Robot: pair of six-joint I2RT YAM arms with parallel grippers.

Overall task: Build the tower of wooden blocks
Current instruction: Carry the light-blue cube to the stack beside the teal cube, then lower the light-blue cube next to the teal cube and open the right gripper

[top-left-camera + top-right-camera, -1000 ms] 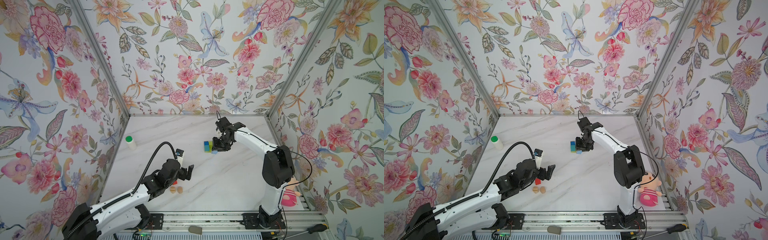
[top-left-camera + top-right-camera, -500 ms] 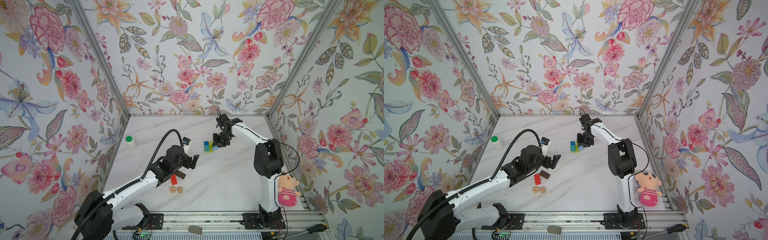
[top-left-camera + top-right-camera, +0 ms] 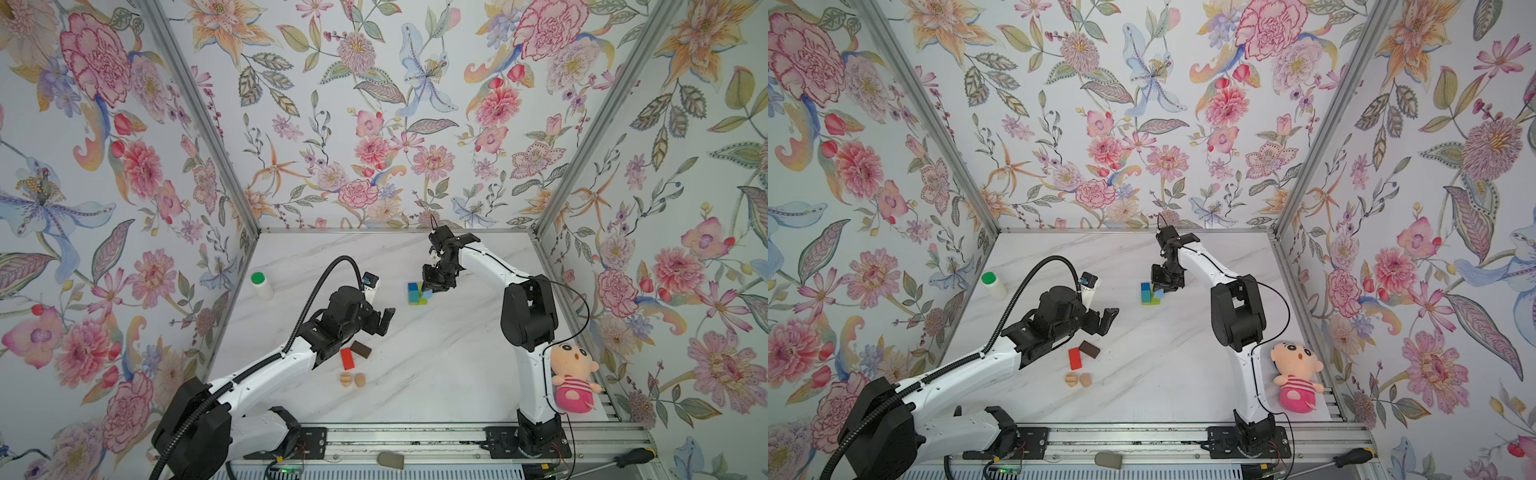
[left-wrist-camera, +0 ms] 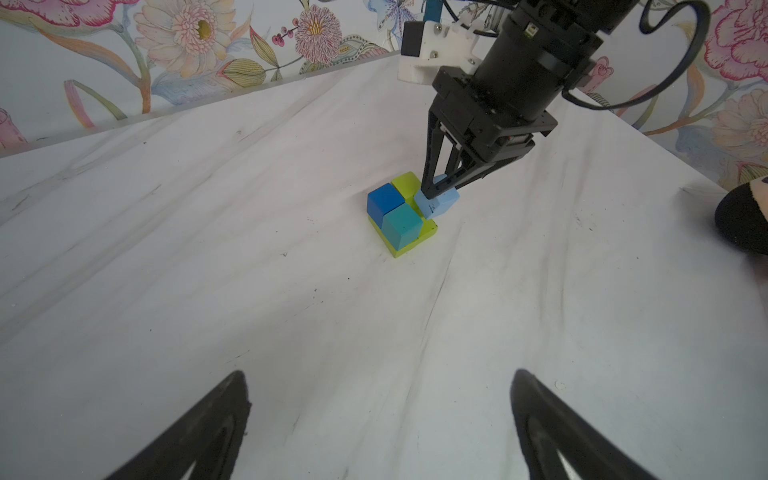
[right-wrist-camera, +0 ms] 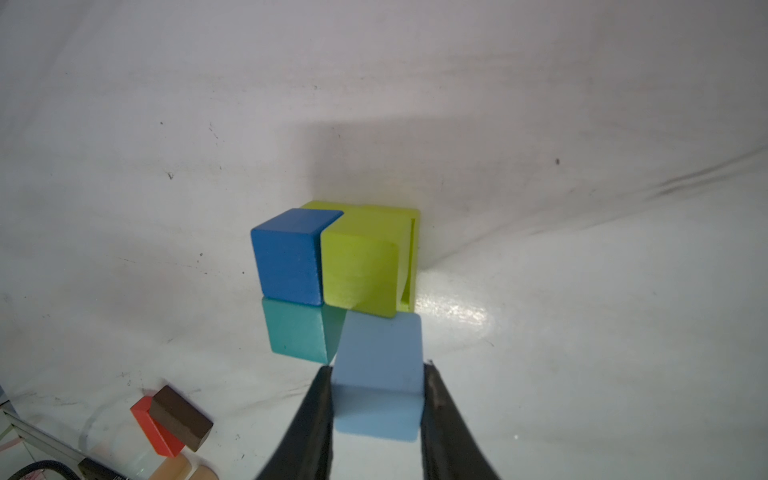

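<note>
The wood block tower (image 3: 415, 294) stands mid-table: blue (image 4: 385, 202), teal (image 4: 402, 226) and lime-green (image 4: 407, 185) cubes on a flat lime-green base. My right gripper (image 5: 378, 368) is shut on a light-blue cube (image 5: 378, 399) and holds it tilted at the base's free corner, next to the teal and lime cubes. My left gripper (image 4: 380, 374) hangs open and empty over bare table, facing the tower from the near left. Just below it in both top views lie a red oblong (image 3: 347, 358), a dark-brown oblong (image 3: 360, 349) and two tan rounded pieces (image 3: 353, 379).
A green-capped white bottle (image 3: 262, 284) stands by the left wall. A pink plush doll (image 3: 575, 382) lies at the front right beside the right arm's base. A screwdriver (image 3: 631, 457) rests on the front rail. Floral walls close three sides.
My left arm has swung away from the front toward the table's middle, uncovering the red and brown oblongs. The right gripper, holding the light-blue cube, has shifted slightly at the tower.
</note>
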